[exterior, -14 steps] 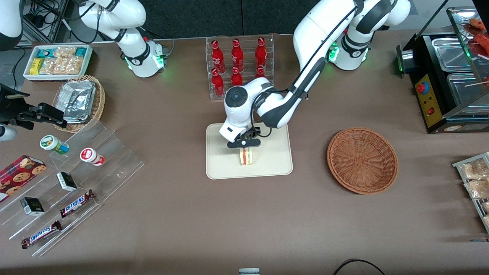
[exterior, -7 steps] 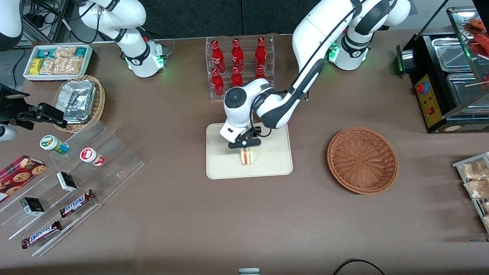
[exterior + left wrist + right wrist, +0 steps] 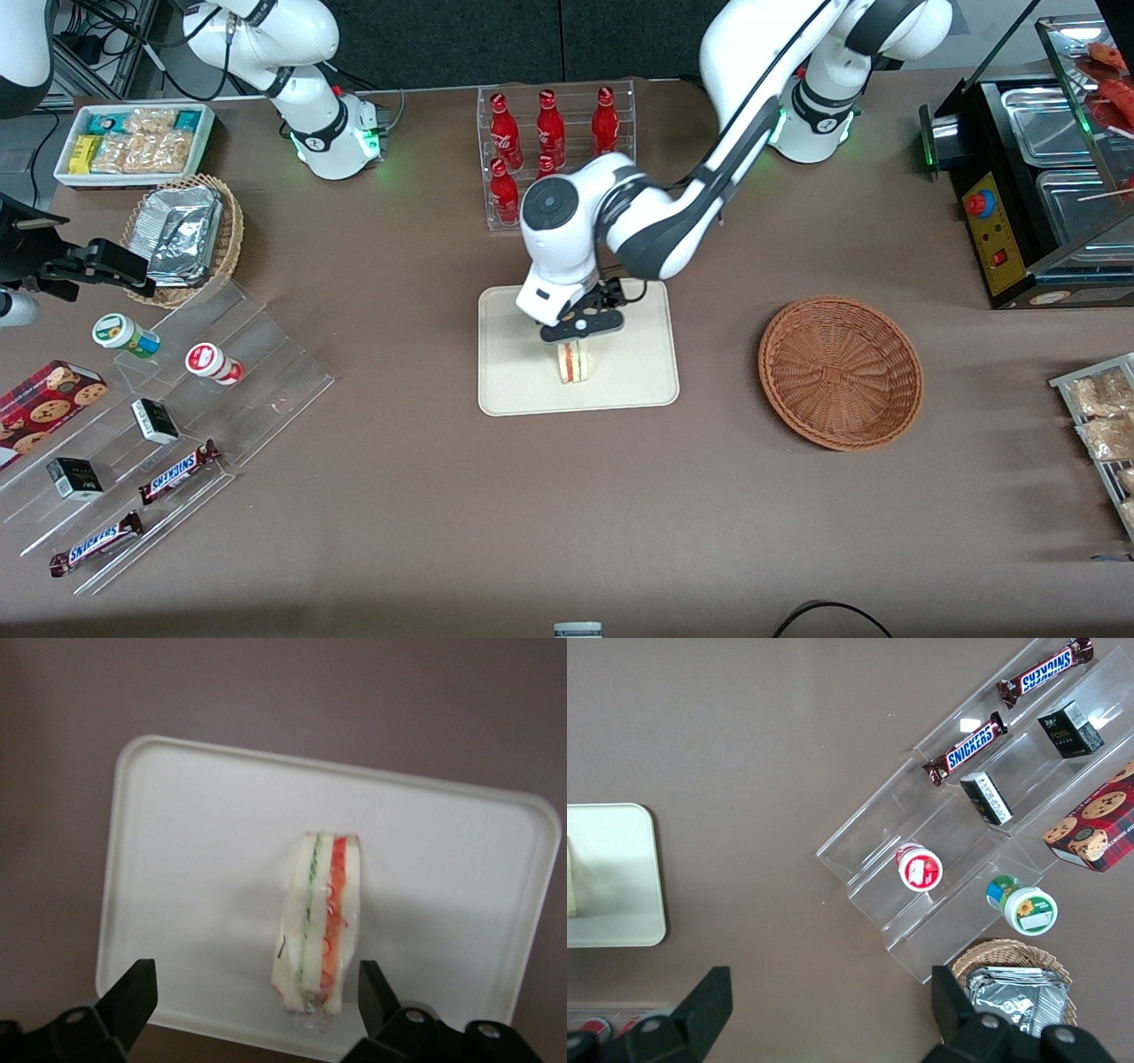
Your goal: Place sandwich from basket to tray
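Brown desk, sandwich stands on edge on tray, gripper above with jaws wide apart; a brush while lifting could topple it

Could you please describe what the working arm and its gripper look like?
The arm is glossy white with dark grey joint bands, a round dark cap on its wrist, a black cable along its links and a green light at its base. The gripper, above the sandwich on the tray, is black with two wedge-shaped fingers, open.
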Tool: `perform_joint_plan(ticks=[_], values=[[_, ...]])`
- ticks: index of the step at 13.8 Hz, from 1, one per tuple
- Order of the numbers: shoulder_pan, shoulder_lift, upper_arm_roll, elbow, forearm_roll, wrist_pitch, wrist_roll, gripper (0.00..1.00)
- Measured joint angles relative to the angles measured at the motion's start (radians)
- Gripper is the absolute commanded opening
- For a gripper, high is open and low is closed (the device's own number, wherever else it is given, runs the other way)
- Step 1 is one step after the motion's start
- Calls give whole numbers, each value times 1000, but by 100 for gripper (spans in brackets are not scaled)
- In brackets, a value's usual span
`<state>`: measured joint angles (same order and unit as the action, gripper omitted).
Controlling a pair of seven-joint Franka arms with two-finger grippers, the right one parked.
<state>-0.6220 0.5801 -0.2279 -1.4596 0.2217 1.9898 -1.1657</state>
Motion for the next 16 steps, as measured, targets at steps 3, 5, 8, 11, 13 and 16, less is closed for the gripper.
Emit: perform_joint_plan(ticks=[3, 5, 8, 11, 13, 16], values=[[88, -94, 2, 3, -29, -71, -9, 100], [148, -148, 3, 16, -58, -135, 9, 100], [240, -222, 4, 38, -111, -262, 143, 100], [333, -288, 5, 40, -125, -376, 291, 100], [411, -329, 7, 41, -144, -445, 429, 100], [524, -376, 8, 40, -160, -533, 631, 100]])
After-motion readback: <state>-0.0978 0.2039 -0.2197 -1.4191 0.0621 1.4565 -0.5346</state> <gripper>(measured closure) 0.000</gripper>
